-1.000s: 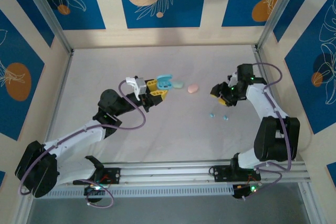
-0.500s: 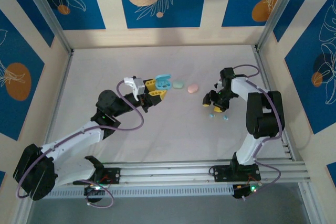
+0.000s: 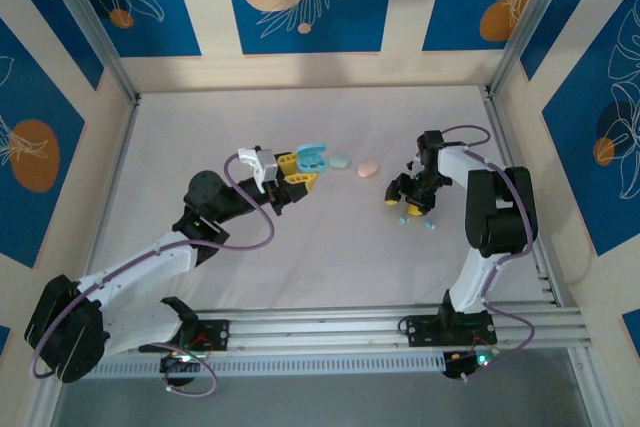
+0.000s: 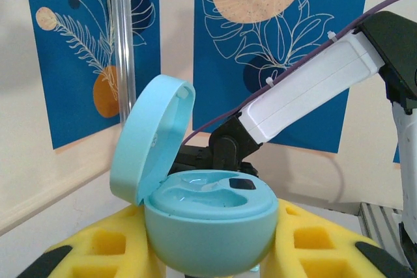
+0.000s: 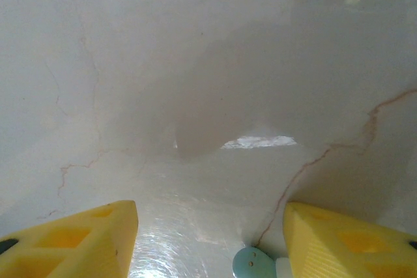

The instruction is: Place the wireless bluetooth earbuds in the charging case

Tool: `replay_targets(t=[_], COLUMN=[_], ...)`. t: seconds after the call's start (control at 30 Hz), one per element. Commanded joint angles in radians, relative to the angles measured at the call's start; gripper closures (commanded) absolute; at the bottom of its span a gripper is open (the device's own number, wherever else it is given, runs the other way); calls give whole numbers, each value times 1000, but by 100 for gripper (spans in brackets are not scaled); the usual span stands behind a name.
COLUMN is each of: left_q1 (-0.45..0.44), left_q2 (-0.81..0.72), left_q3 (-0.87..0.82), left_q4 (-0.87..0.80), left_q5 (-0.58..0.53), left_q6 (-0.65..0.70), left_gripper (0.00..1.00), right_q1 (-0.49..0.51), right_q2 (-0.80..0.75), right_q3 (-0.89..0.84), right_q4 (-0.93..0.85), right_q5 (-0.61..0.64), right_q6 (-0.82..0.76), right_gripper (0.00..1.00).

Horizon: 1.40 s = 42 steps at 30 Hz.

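Two blue earbuds (image 3: 405, 219) are lying toward the worktop's (image 3: 330, 267) right edge. Having swung in, the right gripper (image 5: 208, 226) is hovering low over them, empty, jaws parted, one earbud beside a jaw. The left gripper (image 3: 297, 171) is still clamping the open case (image 4: 208, 216) aloft, so pickup is nearing.

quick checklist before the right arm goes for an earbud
1. Lid open: ok, the blue charging case has its lid up.
2. Case held: ok, the left gripper is shut on it.
3. Wells free: ok, both look empty.
4. Jaws open: ok, the right gripper has them apart.
5. Earbud centred: not ok, the blue earbud lies close beside one finger.
6. Finger touching the earbud: cannot tell.
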Motion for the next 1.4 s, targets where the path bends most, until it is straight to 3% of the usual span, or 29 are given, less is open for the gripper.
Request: replay_targets(t=[0.0,0.43,0.87,1.07,1.37], left_q1=[-13,-13,-13,-13,-12], left_q2=[-9,3,6,6,-6], left_q3=[11,15,15,13,9], left_q4=[16,27,25,25,13], left_q5=[-6,-3,-8,-8,-12], left_q6=[15,0,-2,-4,-4], left_gripper=[72,72,72,72,72], right_q1=[13,52,75,82,132], right_q2=[-6,-31,-58,-48,6], right_q3=[-13,-17,-20,-1,45], right_q4=[-45,-108,-128,-133,-157], right_q5=[9,84,75,149,242], right_q6=[-7,-6,-1,3,-24], right_gripper=[39,40,43,44,58])
